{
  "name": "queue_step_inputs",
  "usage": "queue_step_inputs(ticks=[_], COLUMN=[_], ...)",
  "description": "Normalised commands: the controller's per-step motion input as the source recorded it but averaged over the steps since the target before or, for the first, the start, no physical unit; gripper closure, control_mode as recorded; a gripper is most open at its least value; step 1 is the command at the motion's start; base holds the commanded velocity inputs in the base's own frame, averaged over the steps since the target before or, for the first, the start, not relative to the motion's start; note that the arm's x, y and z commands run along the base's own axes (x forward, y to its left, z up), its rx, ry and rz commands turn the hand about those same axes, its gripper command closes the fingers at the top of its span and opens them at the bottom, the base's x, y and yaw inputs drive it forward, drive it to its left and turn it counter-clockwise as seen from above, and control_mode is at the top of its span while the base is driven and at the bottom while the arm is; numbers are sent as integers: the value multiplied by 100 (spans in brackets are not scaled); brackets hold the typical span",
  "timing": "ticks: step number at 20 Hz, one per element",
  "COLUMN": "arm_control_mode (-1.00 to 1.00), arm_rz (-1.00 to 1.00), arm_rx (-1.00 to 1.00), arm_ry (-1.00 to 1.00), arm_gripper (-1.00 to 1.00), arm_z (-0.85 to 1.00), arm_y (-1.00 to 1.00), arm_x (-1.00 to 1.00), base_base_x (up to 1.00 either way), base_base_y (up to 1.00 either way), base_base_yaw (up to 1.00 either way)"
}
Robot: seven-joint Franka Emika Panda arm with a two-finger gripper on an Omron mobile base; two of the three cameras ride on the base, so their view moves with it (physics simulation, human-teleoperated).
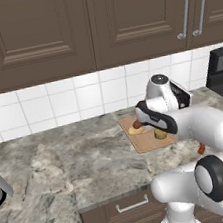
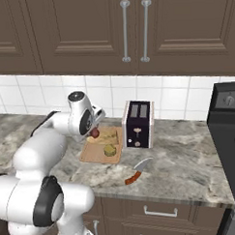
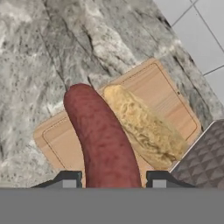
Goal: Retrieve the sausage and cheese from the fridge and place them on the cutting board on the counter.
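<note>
My gripper (image 3: 111, 181) is shut on the reddish-brown sausage (image 3: 103, 135), which hangs just above the light tan cutting board (image 3: 162, 87) on the marbled counter (image 1: 65, 161). Seen from the right base, the sausage (image 2: 94, 133) sticks out below the hand over the board's (image 2: 93, 155) far left part. A pale yellow, rough-surfaced chunk, apparently the cheese (image 3: 146, 127), lies on the board right beside the sausage. A small round yellowish piece (image 2: 109, 150) sits nearer the board's front edge. The fridge is out of view.
A dark-fronted toaster (image 2: 138, 124) stands just right of the board. In front of it a knife (image 2: 136, 173) with a red handle lies on the counter. A dark stove (image 2: 226, 134) borders the counter on the right. Tiled wall and brown cabinets (image 1: 91, 30) rise behind.
</note>
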Motion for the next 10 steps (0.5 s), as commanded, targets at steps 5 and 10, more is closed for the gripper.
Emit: queue_step_inputs(ticks=[5,10], arm_control_mode=[-100,-100], arm_rz=[1,0], arm_rx=[0,0], arm_ry=[0,0], arm_gripper=[100,100], arm_z=[-69,-62], arm_y=[0,0], arm_x=[26,0], base_base_x=[0,0], base_base_y=[0,0], base_base_yaw=[0,0])
